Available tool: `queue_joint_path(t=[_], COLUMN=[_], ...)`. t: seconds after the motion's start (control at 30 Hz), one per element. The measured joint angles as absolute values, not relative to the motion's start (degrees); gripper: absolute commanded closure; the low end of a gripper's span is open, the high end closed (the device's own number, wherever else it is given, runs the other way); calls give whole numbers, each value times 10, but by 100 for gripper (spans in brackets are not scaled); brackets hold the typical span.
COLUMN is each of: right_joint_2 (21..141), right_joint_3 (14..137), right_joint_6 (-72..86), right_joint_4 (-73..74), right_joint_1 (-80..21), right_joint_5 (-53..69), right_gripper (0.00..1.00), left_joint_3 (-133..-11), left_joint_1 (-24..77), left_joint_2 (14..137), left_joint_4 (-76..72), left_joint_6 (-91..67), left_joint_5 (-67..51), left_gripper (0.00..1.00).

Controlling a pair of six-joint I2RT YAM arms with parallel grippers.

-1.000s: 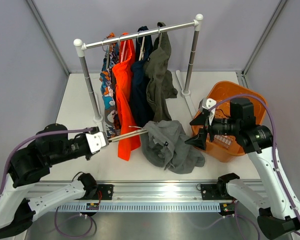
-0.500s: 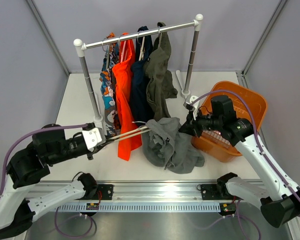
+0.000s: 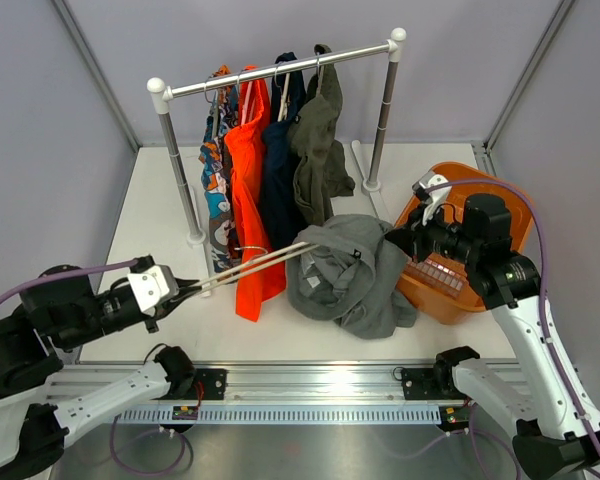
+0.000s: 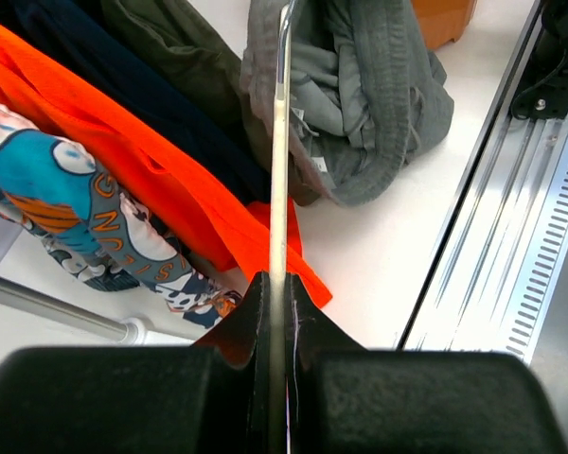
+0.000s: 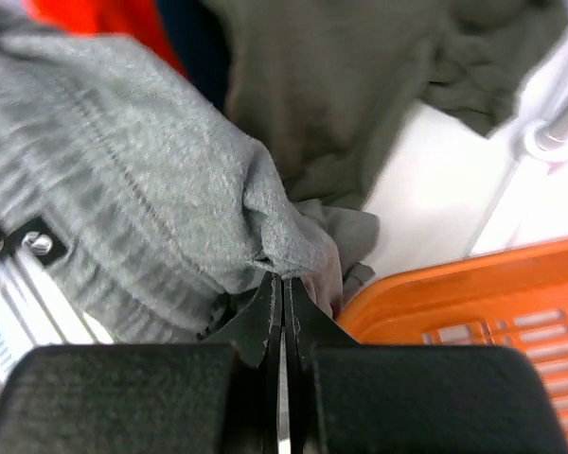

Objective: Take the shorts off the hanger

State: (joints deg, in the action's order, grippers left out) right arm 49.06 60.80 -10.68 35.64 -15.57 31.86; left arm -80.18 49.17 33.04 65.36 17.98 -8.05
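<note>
Left gripper is clenched on the near end of a pale hanger; in the left wrist view its jaws meet on the thin bar, which runs straight away from the gripper toward the clothes. We see the hanger's far end disappear into the grey shorts, whose upper fold drapes over it while the lower part sags onto the table. Right gripper is clamped on the right edge of the same grey pair: the right wrist view shows the fingers closed on a pinched fold of grey cloth, with a small dark label on the cloth to the left. The olive shorts hang from the rail at its right end, on their own hanger, just behind the grey pair. Also on the rail, going left, we count 3 more garments: a navy pair, an orange pair and a patterned piece. An orange basket sits on the table's right side, just beyond the right gripper, standing upright.
</note>
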Motion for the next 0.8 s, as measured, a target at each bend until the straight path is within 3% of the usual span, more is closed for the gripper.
queue_joint_path(t=[0.27, 0.43, 0.5, 0.53, 0.57, 0.67, 0.8], right_joint_2=[526, 532, 532, 531, 531, 531, 532], right_joint_3=[596, 586, 586, 586, 586, 598, 668], right_joint_6=[-35, -68, -98, -114, -129, -176, -231], right_joint_4=[344, 362, 376, 384, 395, 433, 485], right_joint_1=[-135, -150, -176, -187, -195, -199, -188], right_joint_5=[297, 354, 377, 388, 399, 399, 382], right_gripper=[100, 100, 88, 77, 51, 26, 20], left_joint_3=[-922, -951, -926, -903, -882, -814, -789], left_joint_1=[491, 491, 491, 491, 491, 491, 491], left_joint_2=[350, 348, 341, 338, 337, 350, 407], left_joint_4=[720, 707, 683, 663, 647, 601, 569], left_joint_6=[179, 169, 164, 162, 159, 148, 134], left_joint_5=[-89, -96, -98, -99, -101, -108, -112], left_gripper=[100, 100, 100, 100, 100, 100, 100])
